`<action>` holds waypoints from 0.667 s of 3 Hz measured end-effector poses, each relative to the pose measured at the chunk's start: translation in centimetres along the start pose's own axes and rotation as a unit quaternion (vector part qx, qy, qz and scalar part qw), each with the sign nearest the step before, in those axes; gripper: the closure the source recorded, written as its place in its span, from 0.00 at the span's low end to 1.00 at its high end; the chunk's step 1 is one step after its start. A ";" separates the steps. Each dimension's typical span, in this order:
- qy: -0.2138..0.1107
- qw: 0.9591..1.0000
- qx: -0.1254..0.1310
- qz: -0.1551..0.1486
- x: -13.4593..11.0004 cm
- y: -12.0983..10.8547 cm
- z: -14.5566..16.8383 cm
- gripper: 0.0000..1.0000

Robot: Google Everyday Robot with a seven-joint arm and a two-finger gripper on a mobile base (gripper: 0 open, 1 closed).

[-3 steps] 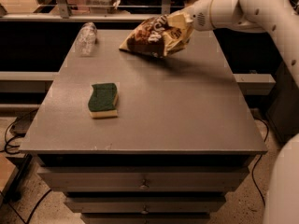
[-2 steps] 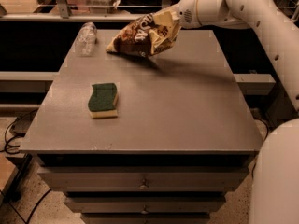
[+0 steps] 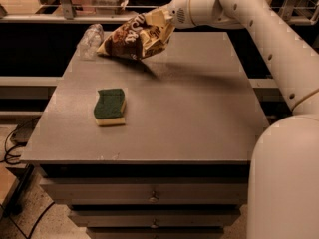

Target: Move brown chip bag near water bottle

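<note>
The brown chip bag [image 3: 133, 38] hangs in the air over the far left part of the grey table [image 3: 189, 108], held by its cream end. My gripper [image 3: 162, 20] is shut on that end, at the tip of the white arm reaching in from the right. The water bottle [image 3: 90, 41] is clear and crinkled and lies at the table's far left corner, just left of the bag's lower tip. The bag casts a shadow on the table below it.
A green-and-yellow sponge [image 3: 110, 106] lies on the left middle of the table. My white arm [image 3: 269, 39] crosses above the table's right side. Drawers [image 3: 149, 198] sit under the front edge. Cables lie on the floor at the left.
My gripper has carried the brown chip bag leftward across the far side of the table, from right of centre to close beside the water bottle.
</note>
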State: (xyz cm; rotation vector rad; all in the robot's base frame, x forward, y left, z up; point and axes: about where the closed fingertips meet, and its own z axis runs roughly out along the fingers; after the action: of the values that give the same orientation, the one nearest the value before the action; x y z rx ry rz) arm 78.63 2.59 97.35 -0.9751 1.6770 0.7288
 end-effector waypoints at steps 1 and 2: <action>0.010 1.000 0.010 0.006 0.5 -0.4 0.4 0.80; 0.016 1.000 0.018 0.018 1.3 -0.9 0.2 0.57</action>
State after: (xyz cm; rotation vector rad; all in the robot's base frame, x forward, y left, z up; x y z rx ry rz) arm 79.32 1.99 96.01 -0.9380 1.7344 0.7074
